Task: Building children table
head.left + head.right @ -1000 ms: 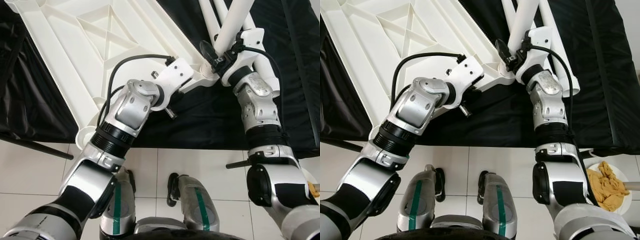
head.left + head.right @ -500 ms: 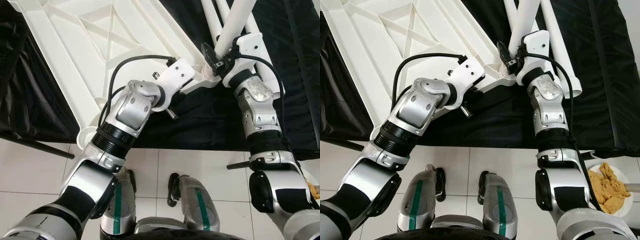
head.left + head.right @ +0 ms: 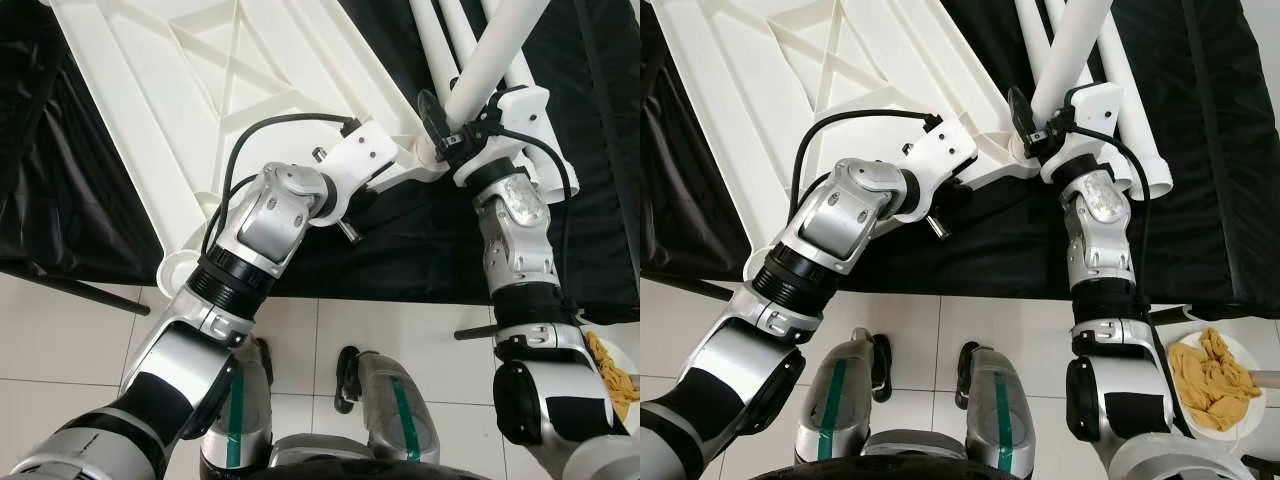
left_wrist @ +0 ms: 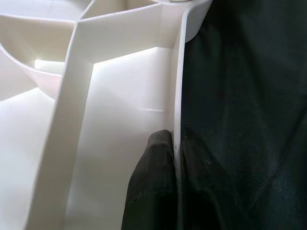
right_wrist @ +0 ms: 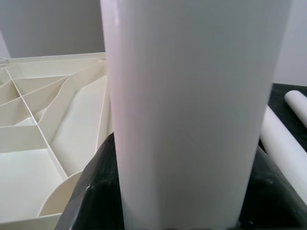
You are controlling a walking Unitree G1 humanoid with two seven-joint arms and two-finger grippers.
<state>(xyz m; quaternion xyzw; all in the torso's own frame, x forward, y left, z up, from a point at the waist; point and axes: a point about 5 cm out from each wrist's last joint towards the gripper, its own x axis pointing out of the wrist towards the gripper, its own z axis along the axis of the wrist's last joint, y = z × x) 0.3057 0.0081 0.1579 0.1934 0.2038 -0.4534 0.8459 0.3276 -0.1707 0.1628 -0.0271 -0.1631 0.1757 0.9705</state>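
Observation:
A white table top lies upside down on black cloth, its ribbed underside facing up. My left gripper is shut on the thin rim of the table top near its front corner, one finger on each side of the rim. My right gripper is shut on a white tube leg. The leg's lower end sits at the round corner socket of the table top and it leans up to the right. In the right wrist view the leg stands between the black fingers.
Three more white legs lie on the black cloth behind my right arm. A white plate with yellowish pieces sits on the tiled floor at the right. Dark rods stick out from under the cloth.
The table top has shifted a little. Both grips hold as before. The leg in my right gripper leans slightly further to the right.

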